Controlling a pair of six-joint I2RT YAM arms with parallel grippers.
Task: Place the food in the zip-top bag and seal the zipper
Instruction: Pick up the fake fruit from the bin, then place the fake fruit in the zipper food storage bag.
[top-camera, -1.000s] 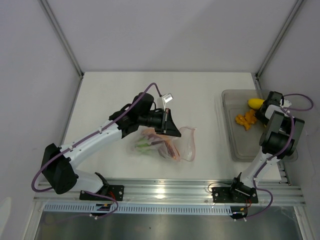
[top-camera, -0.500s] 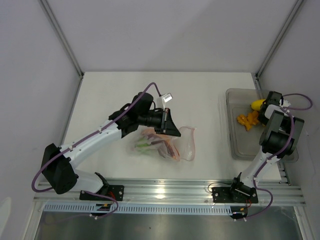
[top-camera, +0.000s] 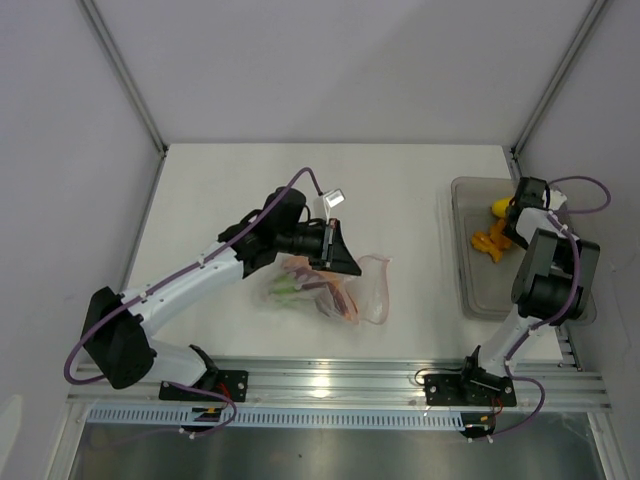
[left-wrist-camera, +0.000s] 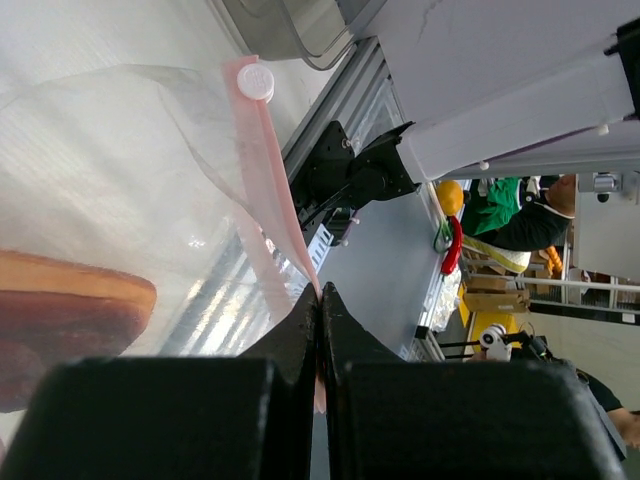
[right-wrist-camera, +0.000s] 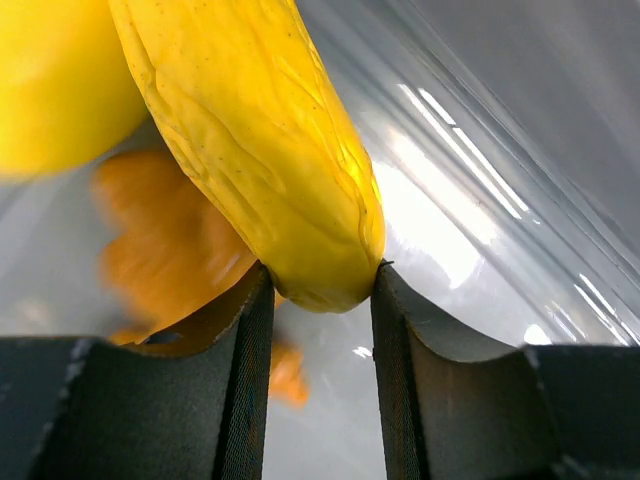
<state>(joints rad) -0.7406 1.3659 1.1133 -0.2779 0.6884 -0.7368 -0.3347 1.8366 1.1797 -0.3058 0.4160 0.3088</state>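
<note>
The right gripper (right-wrist-camera: 318, 288) clamps the lower end of a yellow oval toy piece (right-wrist-camera: 260, 150) inside the grey-clear tray (top-camera: 466, 292). Its two dark fingers (right-wrist-camera: 245, 380) are parted only by the width of the fruit and press it from both sides. An orange piece (right-wrist-camera: 165, 240) lies blurred just behind the grasp on the tray floor, and a second yellow piece (right-wrist-camera: 50, 90) sits beside it at the tray's far end.

Well apart from the tray, on the left arm's side of the white table (top-camera: 200, 190), the zip-top bag (top-camera: 372, 295) lies crumpled. The left gripper (left-wrist-camera: 320, 297) is clenched on the zipper (left-wrist-camera: 270, 190), with the pink strip pinched between fingertips that meet with no gap showing. The strip runs from the pinch up to a small white slider tab (left-wrist-camera: 256, 82) at the end nearer the tray. Through the clear plastic a reddish-brown piece (left-wrist-camera: 60, 310) shows inside the bag, and the overhead view adds green and orange pieces (top-camera: 292, 290) on the side of the bag away from the tray.
</note>
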